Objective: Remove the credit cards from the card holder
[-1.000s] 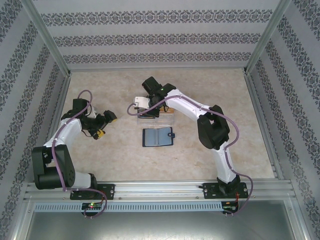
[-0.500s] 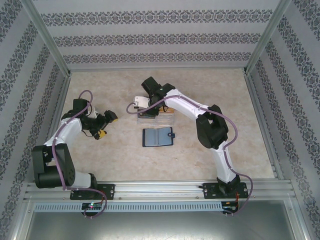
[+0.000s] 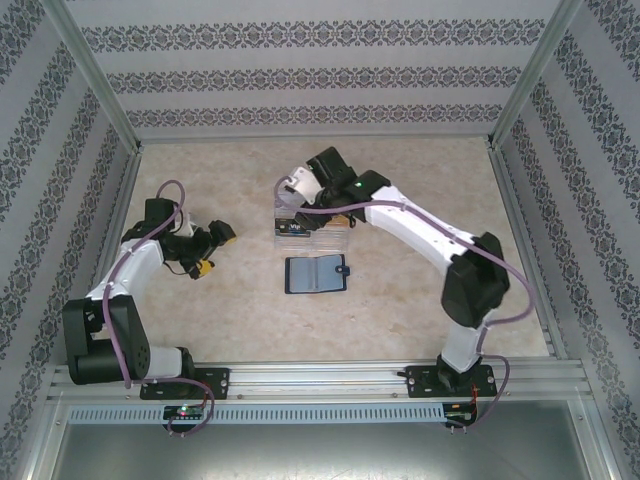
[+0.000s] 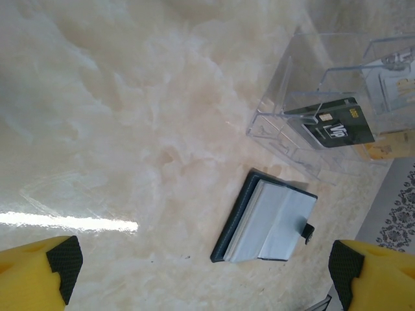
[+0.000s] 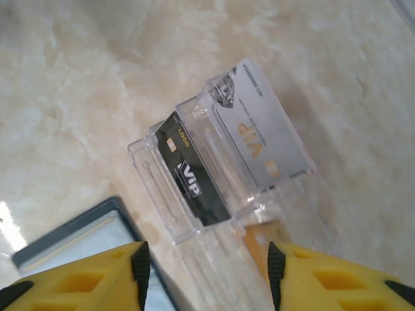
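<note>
The dark navy card holder [image 3: 318,274] lies open on the table, grey-blue pockets up [image 4: 269,217], its tab at the right edge. Its corner shows at the lower left of the right wrist view [image 5: 78,243]. Just behind it, a clear plastic box [image 3: 310,230] holds a black VIP credit card [image 5: 191,178], a silver VIP card [image 5: 259,139] and a yellow-orange card [image 5: 269,236]. My right gripper [image 3: 332,212] hovers open above the box [image 5: 207,285] with nothing between its fingers. To the left of the holder, my left gripper [image 3: 213,251] stands open and empty [image 4: 204,272].
The marble-patterned table [image 3: 420,180] is bounded by patterned walls and metal frame posts [image 3: 100,90]. The clear box [image 4: 324,110] stands directly behind the holder, with little gap between them.
The right arm has swung to the right and its gripper has risen higher above the box. The black card now shows in the box. The left arm has barely moved.
</note>
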